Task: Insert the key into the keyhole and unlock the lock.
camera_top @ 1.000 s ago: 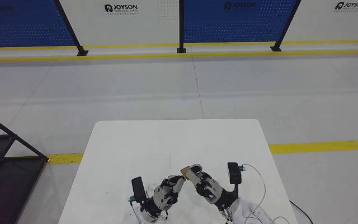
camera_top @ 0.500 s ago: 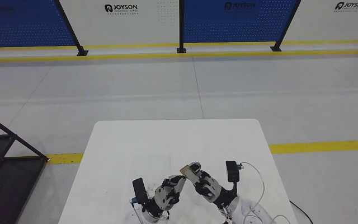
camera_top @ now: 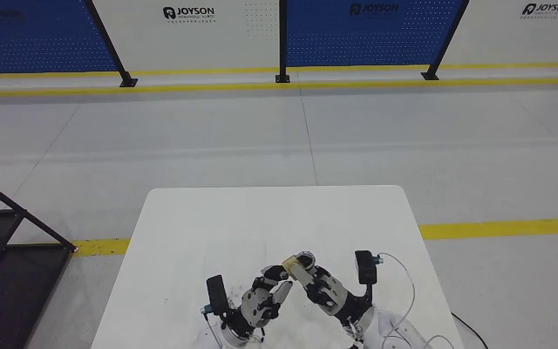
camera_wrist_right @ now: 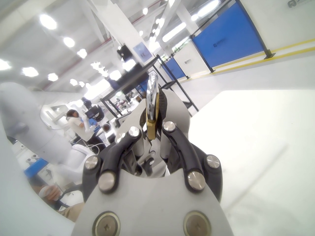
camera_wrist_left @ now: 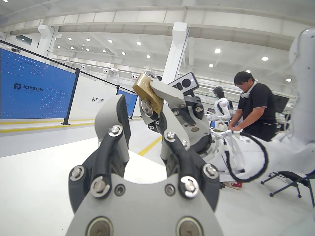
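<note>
Over the white bench [camera_top: 261, 218], the right tool [camera_wrist_right: 153, 109] is clamped on the brass lock [camera_wrist_left: 147, 92]. The left tool [camera_top: 278, 283] sits just beside the lock, fingers spread. What looks like the key [camera_wrist_left: 147, 108] sticks from the lock's keyhole end
</note>
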